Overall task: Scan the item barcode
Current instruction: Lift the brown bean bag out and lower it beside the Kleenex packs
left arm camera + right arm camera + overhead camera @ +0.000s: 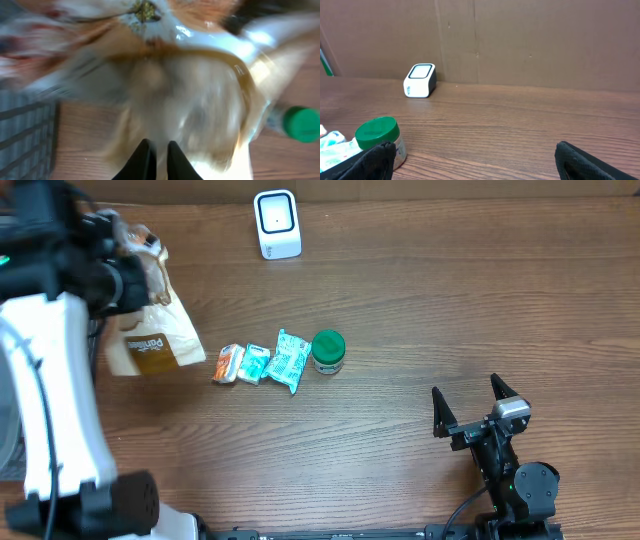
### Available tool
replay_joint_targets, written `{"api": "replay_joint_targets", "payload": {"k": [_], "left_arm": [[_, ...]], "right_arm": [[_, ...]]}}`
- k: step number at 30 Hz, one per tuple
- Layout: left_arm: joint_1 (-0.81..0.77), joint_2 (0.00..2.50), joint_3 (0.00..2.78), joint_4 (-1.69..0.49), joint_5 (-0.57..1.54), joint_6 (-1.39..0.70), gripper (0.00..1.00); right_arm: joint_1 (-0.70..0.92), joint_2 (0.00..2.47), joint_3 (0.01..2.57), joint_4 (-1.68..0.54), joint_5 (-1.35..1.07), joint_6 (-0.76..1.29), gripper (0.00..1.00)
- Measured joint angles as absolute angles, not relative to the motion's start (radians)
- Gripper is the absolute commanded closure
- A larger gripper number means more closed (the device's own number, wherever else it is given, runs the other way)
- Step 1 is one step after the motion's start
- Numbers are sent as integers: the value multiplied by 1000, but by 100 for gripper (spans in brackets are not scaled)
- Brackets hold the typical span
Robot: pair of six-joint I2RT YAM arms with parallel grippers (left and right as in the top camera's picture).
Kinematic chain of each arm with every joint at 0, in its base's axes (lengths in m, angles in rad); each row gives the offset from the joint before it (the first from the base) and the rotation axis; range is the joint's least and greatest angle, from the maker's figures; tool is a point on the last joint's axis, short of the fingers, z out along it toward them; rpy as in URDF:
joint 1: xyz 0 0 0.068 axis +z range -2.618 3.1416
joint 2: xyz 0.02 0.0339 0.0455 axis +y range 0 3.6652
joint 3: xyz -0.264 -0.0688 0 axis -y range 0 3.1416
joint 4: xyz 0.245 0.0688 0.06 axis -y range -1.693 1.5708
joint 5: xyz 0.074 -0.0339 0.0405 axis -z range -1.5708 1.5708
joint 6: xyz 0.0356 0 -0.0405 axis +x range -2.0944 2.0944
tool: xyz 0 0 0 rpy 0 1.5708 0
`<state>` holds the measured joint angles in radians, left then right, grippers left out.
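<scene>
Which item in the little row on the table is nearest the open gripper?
The green-lidded jar, at the row's end toward the right gripper; the others are flat packets.

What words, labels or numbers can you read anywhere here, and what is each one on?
"Pan...": white print on the tan bag held by the left gripper; the remaining letters are unclear.
Blue mark on the side of the white scanner: too small to read.
Print on the teal packets and the label of the green-lidded jar: too small to read.
Left wrist view: blurred, nothing legible.
</scene>
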<state>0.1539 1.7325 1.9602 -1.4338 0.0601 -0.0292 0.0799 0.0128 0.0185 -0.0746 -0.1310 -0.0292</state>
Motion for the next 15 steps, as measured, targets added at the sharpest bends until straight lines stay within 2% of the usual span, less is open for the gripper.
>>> {"api": "replay_joint_targets", "payload": {"k": [6,15], "left_arm": [[91,1863,1842,-1344,-20,-27,96],[76,2024,1824,-1306,-79,-28,96]], "right_arm": [[80,13,19,-75,-131,-29,0],[80,13,19,-75,-131,-29,0]]}}
